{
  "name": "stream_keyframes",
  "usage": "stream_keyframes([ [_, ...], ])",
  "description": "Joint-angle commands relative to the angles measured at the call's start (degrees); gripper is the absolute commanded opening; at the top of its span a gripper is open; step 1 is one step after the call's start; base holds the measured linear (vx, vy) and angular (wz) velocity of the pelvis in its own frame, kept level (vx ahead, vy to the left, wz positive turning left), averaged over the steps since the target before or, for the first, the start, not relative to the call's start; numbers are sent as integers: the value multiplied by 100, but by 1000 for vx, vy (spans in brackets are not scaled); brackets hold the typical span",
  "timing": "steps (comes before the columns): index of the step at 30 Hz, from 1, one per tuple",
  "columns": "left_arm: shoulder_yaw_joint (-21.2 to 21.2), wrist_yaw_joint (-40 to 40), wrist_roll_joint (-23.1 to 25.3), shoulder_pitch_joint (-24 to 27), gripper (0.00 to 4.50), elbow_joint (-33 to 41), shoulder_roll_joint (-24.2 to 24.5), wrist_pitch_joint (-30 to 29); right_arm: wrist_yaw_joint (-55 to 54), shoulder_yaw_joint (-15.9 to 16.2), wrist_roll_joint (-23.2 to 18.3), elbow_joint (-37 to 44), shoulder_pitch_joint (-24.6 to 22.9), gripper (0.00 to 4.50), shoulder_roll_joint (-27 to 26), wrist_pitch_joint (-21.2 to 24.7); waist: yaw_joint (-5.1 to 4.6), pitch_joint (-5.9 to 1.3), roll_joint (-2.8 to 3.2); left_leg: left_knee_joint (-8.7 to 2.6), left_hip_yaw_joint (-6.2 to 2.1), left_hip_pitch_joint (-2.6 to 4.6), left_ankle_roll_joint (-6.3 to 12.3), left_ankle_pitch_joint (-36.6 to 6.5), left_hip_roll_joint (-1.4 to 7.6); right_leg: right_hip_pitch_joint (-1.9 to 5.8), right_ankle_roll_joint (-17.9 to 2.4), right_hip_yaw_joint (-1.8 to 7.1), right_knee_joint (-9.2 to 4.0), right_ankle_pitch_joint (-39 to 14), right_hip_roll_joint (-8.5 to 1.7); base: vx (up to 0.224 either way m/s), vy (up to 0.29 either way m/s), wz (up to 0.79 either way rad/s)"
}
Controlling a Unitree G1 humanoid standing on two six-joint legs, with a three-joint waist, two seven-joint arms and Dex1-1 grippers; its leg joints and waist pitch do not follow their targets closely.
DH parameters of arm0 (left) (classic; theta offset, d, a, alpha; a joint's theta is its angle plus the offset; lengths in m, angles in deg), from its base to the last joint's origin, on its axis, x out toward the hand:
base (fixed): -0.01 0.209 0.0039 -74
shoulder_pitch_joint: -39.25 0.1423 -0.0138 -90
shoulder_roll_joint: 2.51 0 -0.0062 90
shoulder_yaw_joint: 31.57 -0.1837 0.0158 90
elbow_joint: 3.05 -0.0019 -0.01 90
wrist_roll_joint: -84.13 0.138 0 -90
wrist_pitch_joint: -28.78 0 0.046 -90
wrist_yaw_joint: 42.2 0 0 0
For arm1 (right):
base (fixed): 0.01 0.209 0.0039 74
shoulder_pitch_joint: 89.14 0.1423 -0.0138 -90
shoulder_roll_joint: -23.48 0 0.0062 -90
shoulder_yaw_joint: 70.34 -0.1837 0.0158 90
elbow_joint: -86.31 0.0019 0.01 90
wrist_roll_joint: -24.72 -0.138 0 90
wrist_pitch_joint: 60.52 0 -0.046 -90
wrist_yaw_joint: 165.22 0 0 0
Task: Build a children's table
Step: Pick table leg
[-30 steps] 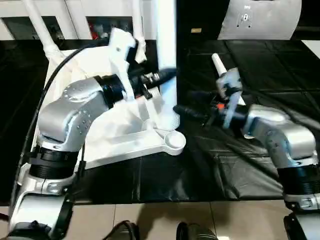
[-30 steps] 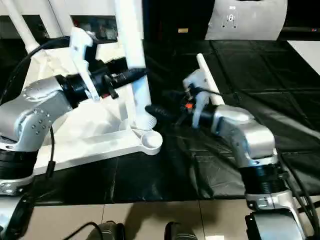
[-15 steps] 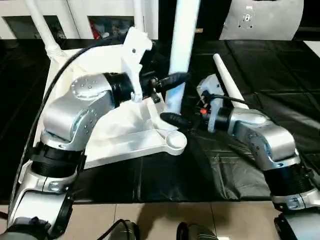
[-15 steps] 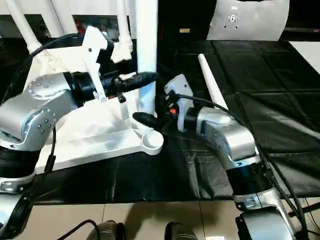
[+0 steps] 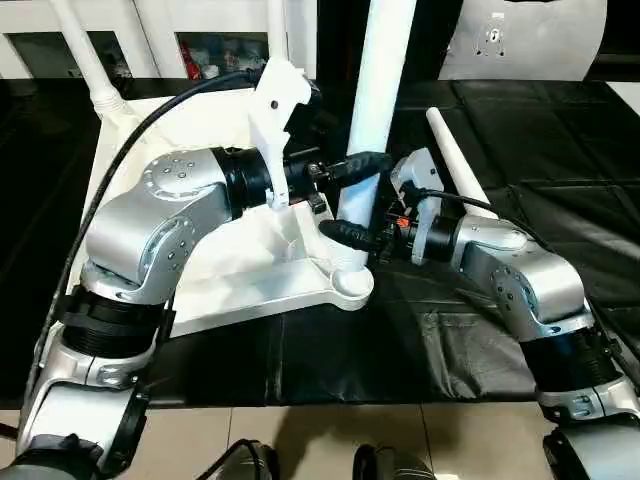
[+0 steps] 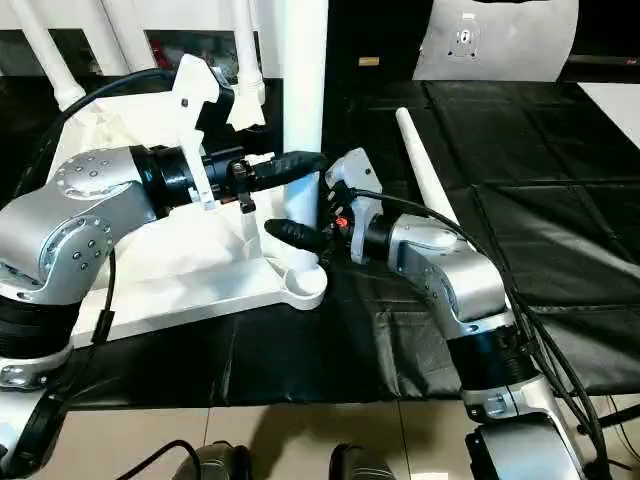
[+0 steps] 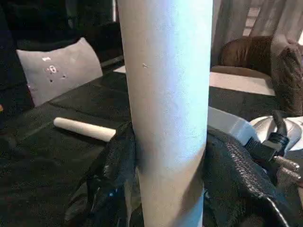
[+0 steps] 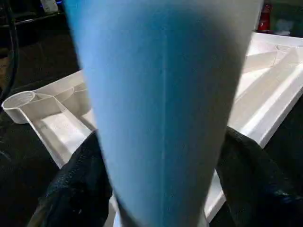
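- On the black mat point(image 5: 480, 350), the white table top point(image 5: 200, 130) is laid underside up, and one leg point(image 5: 372, 110) is stood upright at its near corner socket point(image 5: 350, 282).
- That upright leg is clasped by the left gripper point(image 5: 362, 162) partway up, one black finger being seen across its front in the head views.
- Lower down, just above the socket, the same leg is flanked by the right gripper point(image 5: 345, 235); its fingers are seen on either side of the tube, but whether they press it cannot be told.
- In the left wrist view, the leg point(image 7: 168, 109) is shown squeezed between two black fingers point(image 7: 111, 175), with a loose leg point(image 7: 85, 128) lying on the mat beyond.
- In the right wrist view, the ribbed underside point(image 8: 265, 80) and another corner socket point(image 8: 19, 101) are shown behind the leg, details not visible from the head.
- The loose leg point(image 5: 455, 165) is partly covered by the right arm in the head views.
- Two more legs point(image 5: 85, 55) are seen standing at the far corners, cut off by the top edge.
- The seat of the upright leg in its socket is seen just below the right gripper.
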Motion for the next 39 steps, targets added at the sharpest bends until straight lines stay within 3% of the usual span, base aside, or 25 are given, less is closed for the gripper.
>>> stream_keyframes([
  [1,115,-11,-132,-94,183,177,-28,-65,78,-44,18,-74,99,271,9,-29,-6,-549,-39,-377,-20,33,368,96,332,421,-1372,320,-323,-556,-616,0,0,0],
  [9,207,-14,-224,-133,183,192,-89,-157,171,-28,2,-90,58,204,32,-7,-2,-552,-36,-374,-24,36,384,114,334,420,-1359,318,-325,-575,-614,0,0,0],
  [27,330,36,-322,-148,183,273,-235,-203,206,-64,27,-96,0,193,-30,-41,11,-585,-33,-364,-26,30,398,147,336,437,-1388,314,-315,-493,-623,0,0,0],
  [29,346,14,-419,-112,252,376,-241,-296,174,-82,30,-110,-11,193,-53,-59,12,-585,-33,-366,-26,31,401,138,333,434,-1388,312,-314,-507,-618,0,0,0],
  [31,372,14,-475,-109,255,406,-265,-334,169,-83,36,-121,-11,193,-59,-69,18,-591,-34,-363,-23,26,383,147,335,443,-1413,315,-308,-502,-630,0,0,0],
  [39,502,38,-792,-82,339,603,-513,-427,72,-63,129,-236,-37,193,-119,-167,30,-613,-29,-348,-20,25,397,156,332,442,-1404,311,-312,-486,-622,0,0,0],
])
